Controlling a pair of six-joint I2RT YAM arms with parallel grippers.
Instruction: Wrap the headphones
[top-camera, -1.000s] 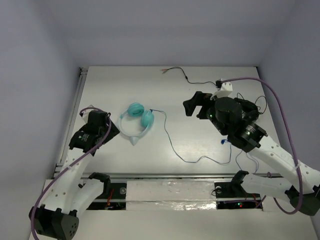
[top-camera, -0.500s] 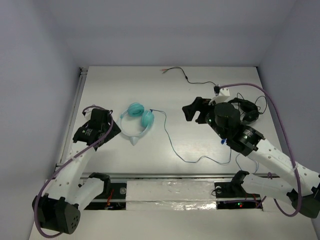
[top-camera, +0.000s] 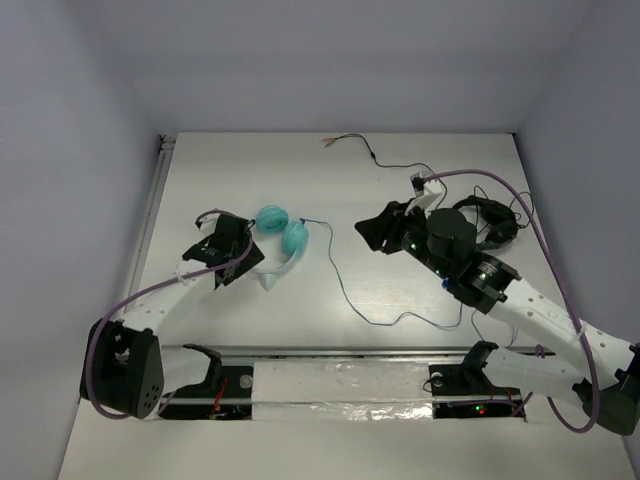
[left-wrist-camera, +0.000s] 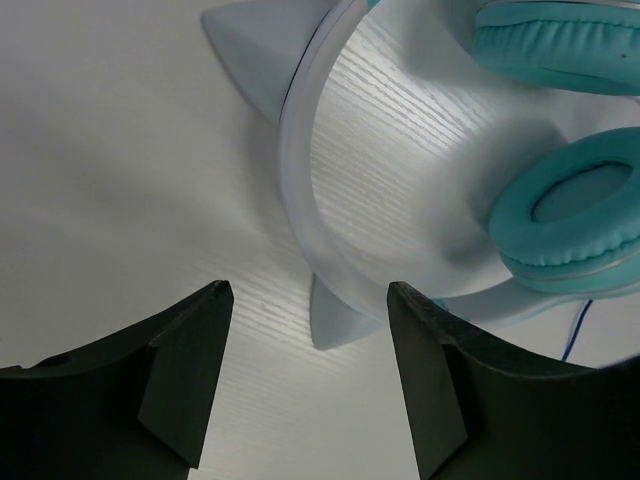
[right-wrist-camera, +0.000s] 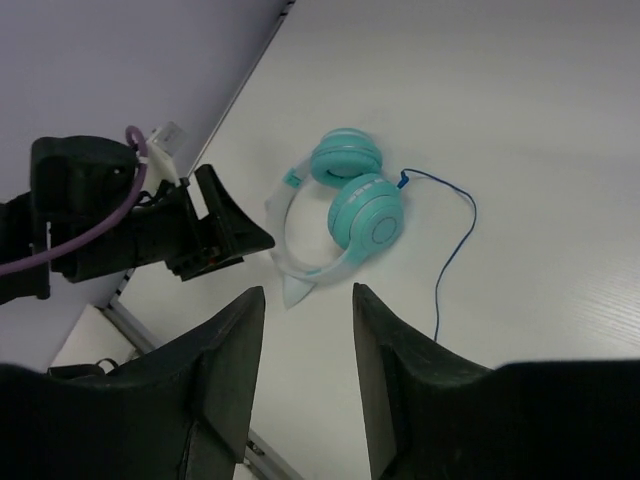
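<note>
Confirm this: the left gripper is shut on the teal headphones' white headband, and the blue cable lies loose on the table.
Not quite. The left gripper is open, not shut: the left wrist view shows its jaws apart, the headband of the headphones ahead of them, ungripped. The blue cable does lie loose on the table.

teal headphones (top-camera: 278, 240) flat on table, cable loose

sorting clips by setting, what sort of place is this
Probably a robotics lab test cell: a white table boxed in by blank grey walls, a left arm and right arm bolted at its near edge, teal headphones laid out for handling.
</note>
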